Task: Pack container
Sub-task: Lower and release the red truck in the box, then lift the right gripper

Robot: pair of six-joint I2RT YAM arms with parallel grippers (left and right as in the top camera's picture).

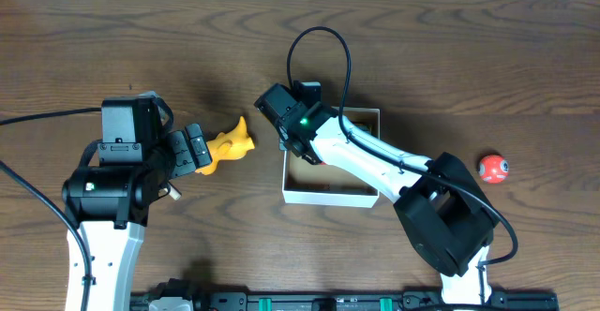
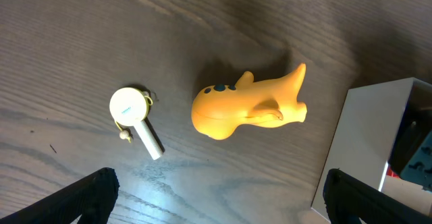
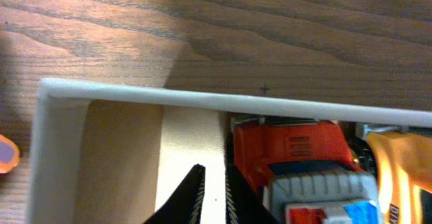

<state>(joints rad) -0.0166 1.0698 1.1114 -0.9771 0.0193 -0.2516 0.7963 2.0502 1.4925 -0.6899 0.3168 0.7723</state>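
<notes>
— What's closest to the arm bases at the bottom of the overhead frame?

— The container (image 1: 328, 197), just right of the middle. It's a square box with white walls and tan cardboard inside, and its near wall faces the bases.

— And the right arm?

— It reaches over the box. The right gripper (image 3: 212, 198) points down at the cardboard floor on the left half. Its fingers are only a sliver apart, with nothing between them. Bare cardboard shows through the gap.

— Anything in there?

— Just right of the fingers in the wrist view there's an orange-red toy (image 3: 290, 146) with grey and blue parts, up against the far wall. An orange-yellow toy (image 3: 405, 173) sits beside it at the frame's right edge, mostly cut off.

— The left side?

— The left gripper (image 1: 194, 149) is left of centre, its jaws spread wide and holding nothing. A yellow toy animal (image 2: 246, 106) lies on its side on the wooden table (image 1: 112, 30), between the gripper and the box's white wall. The fingertips aren't touching it. To its left in the wrist view there's a small white round thing (image 2: 131, 110) with a stubby handle.

— Farther out?

— A red ball (image 1: 493, 168) with a white patch sits at the far right, well apart from the box.
</notes>
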